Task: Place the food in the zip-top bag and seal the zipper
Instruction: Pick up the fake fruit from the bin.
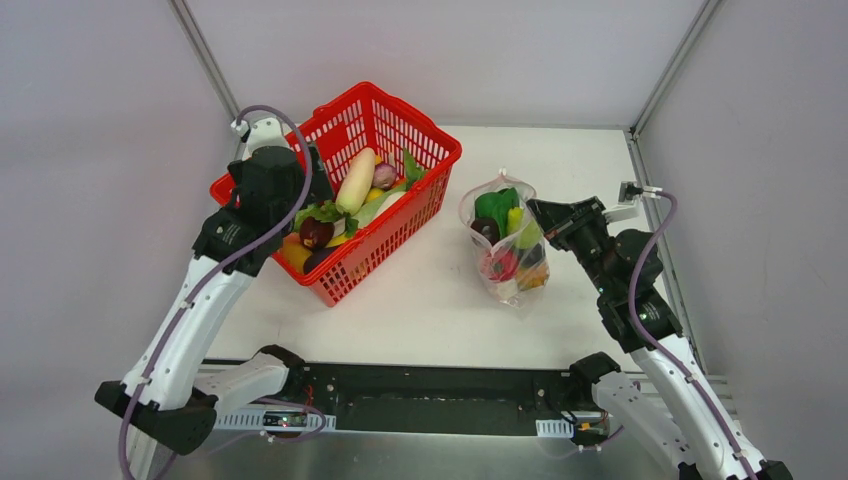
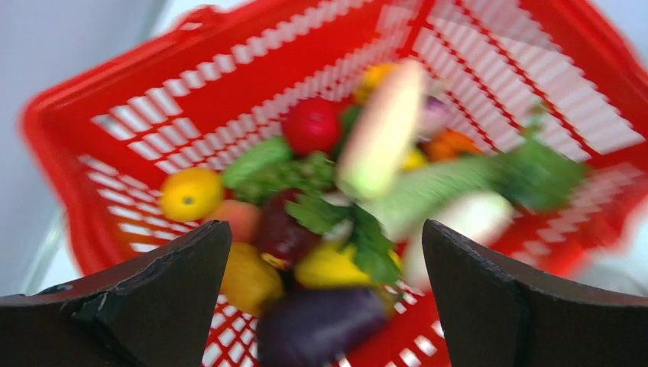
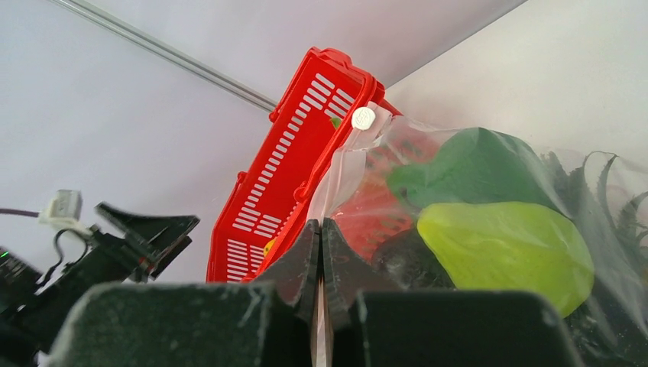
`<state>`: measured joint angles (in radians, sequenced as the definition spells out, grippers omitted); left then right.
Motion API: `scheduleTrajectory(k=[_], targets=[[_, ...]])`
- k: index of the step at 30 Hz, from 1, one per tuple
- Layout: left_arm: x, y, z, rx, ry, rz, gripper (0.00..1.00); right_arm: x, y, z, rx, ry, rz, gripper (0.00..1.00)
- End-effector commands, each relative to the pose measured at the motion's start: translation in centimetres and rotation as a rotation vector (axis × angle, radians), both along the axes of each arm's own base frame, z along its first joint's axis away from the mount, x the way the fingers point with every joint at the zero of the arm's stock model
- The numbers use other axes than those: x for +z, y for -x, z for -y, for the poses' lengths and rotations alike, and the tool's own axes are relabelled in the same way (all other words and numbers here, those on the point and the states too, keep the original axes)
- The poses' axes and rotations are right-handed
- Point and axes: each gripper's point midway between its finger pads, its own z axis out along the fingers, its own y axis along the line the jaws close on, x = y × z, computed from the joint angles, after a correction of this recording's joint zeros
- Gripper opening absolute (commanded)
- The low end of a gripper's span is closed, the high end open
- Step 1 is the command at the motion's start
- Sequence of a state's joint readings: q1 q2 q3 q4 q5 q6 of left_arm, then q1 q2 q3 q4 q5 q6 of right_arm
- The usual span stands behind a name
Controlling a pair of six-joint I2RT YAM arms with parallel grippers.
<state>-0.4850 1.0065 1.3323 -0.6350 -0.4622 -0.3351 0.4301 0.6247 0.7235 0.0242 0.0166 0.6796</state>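
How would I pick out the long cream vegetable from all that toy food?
Find the red mesh basket on the left of the table. On top of the pile inside lies the long cream vegetable, slanting toward the basket's far wall. It is smooth, leafless and longest there; its neighbours are small round fruits and green leaves.

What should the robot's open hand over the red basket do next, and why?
Probably tilt the left gripper down and lower it a good way to the food at the basket's left end. Its jaws stand wide open above the red basket, which holds plenty of food, and that food lies well below its fingers. The right gripper is shut on the edge of the zip-top bag, so the bag looks ready.
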Motion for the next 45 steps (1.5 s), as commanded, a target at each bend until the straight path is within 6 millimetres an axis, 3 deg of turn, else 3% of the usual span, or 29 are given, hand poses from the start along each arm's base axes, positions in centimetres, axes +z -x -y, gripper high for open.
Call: scheduleTrajectory(k=[1, 5, 12, 16, 21, 28, 45], targets=[[-2.3, -2.6, -5.6, 0.363, -0.038, -0.003, 0.99, 3.4, 1.0, -0.4, 0.045, -0.03, 0.089, 0.0], [-5.4, -5.2, -7.1, 0.499, -0.079, -0.08, 0.97, 3.7, 1.3, -0.5, 0.058, -0.034, 0.095, 0.0], [-9.5, -7.2, -10.0, 0.691, -0.204, -0.202, 0.92, 4.0, 1.9, 0.0, 0.042, -0.035, 0.105, 0.0], [-10.9, -7.1, -11.9, 0.738, -0.253, -0.268, 0.94, 4.2, 2.1, 0.2, 0.037, -0.028, 0.109, 0.0], [-14.2, -6.7, -13.1, 0.672, -0.208, -0.39, 0.92, 4.1, 2.0, 0.3, 0.031, -0.024, 0.109, 0.0], [-17.9, -5.8, -13.6, 0.689, -0.186, -0.464, 0.92, 3.8, 1.8, -0.1, 0.047, -0.024, 0.101, 0.0], [-21.0, -6.5, -15.0, 0.742, -0.144, -0.502, 0.78, 3.7, 1.9, 0.4, 0.025, -0.013, 0.104, 0.0]])
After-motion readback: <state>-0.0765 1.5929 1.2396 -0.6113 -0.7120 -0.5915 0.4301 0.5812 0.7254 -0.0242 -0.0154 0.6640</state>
